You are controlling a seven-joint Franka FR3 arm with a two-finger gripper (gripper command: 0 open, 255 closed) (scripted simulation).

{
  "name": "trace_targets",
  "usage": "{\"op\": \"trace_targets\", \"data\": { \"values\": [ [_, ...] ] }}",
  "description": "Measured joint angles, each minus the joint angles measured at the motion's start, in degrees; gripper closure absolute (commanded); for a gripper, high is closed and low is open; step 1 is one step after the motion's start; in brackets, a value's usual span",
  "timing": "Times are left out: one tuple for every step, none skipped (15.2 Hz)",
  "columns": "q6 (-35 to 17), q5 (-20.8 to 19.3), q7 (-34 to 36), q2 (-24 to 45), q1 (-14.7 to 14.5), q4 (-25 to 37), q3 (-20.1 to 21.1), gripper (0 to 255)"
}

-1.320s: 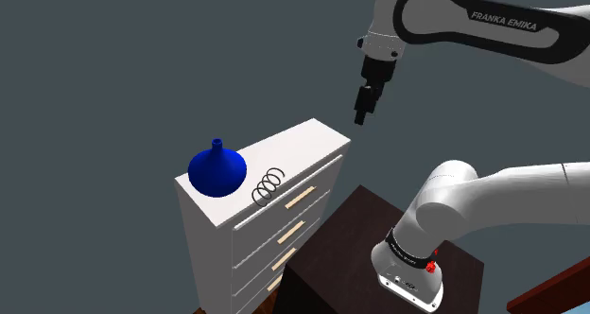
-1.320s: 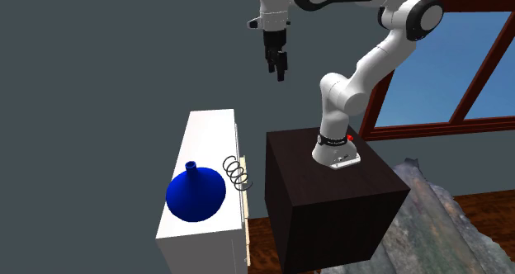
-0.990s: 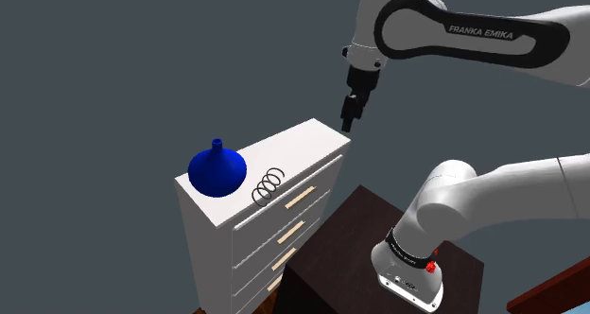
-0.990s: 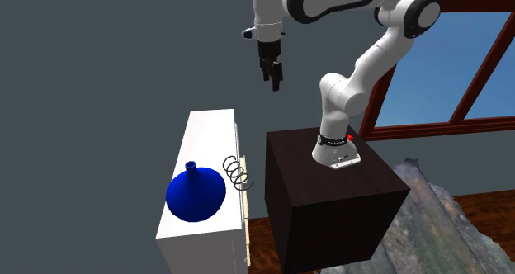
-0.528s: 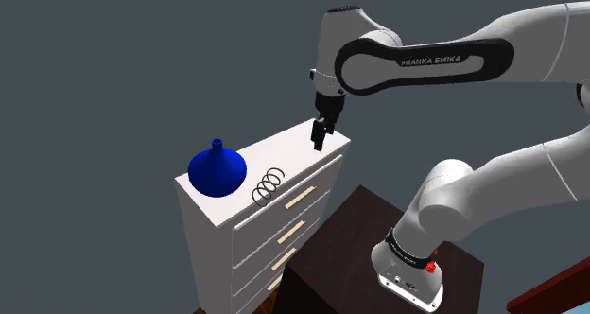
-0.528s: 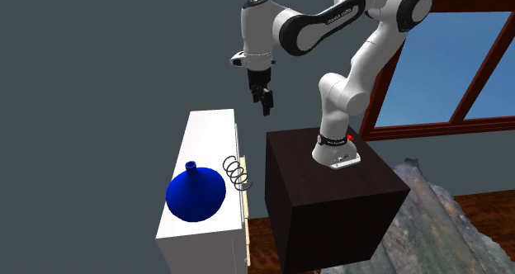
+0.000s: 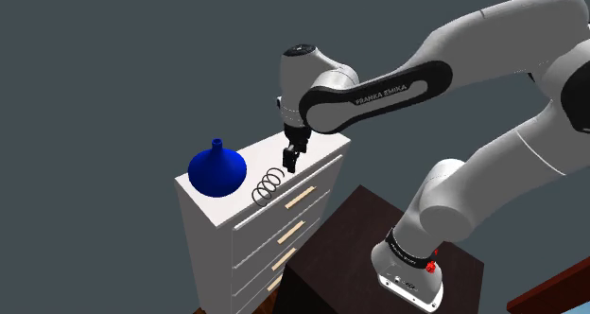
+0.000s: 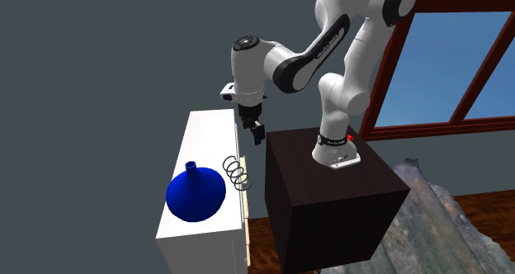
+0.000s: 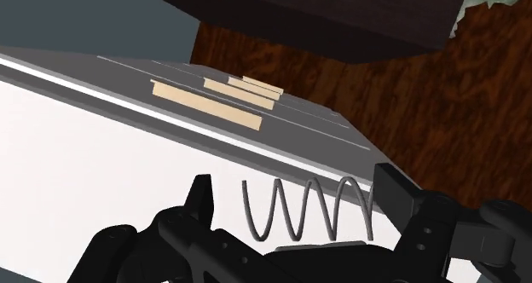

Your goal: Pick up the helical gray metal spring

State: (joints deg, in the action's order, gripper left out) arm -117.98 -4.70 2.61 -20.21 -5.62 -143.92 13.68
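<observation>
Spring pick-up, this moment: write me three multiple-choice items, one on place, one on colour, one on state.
1. Where does the spring lie? A on the floor; B on the white dresser's top; C in a drawer.
2. What colour is the vase? A red; B blue; C green.
3. How are the gripper's fingers? A open; B shut on the spring; C shut on nothing.
Key: 1 B, it rests near the top's front edge; 2 B, plainly blue beside the spring; 3 A, the wrist view shows them apart.
</observation>
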Motion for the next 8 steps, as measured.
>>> {"op": "trace_targets", "data": {
  "values": [
    [-1.31, -0.89, 0.87, 2.29, 0.03, 0.82, 0.77, 0],
    [-2.22, -1.72, 1.96, 4.44, -0.11, 1.81, 1.68, 0],
    [-3.63, -2.72, 2.99, 6.4, -0.16, 2.09, 2.41, 0],
    [-5.15, -3.93, 4.0, 8.54, -0.12, 2.41, 3.05, 0],
    [-6.42, -5.35, 4.99, 10.9, 0.01, 3.2, 3.55, 0],
    [-7.89, -6.85, 6.84, 13.72, -0.25, 4.03, 4.52, 0],
    [-8.99, -8.52, 8.23, 16.32, -0.29, 5.06, 5.02, 0],
    [-9.76, -10.25, 9.61, 18.91, -0.42, 6.35, 5.43, 0]
  ]
}}
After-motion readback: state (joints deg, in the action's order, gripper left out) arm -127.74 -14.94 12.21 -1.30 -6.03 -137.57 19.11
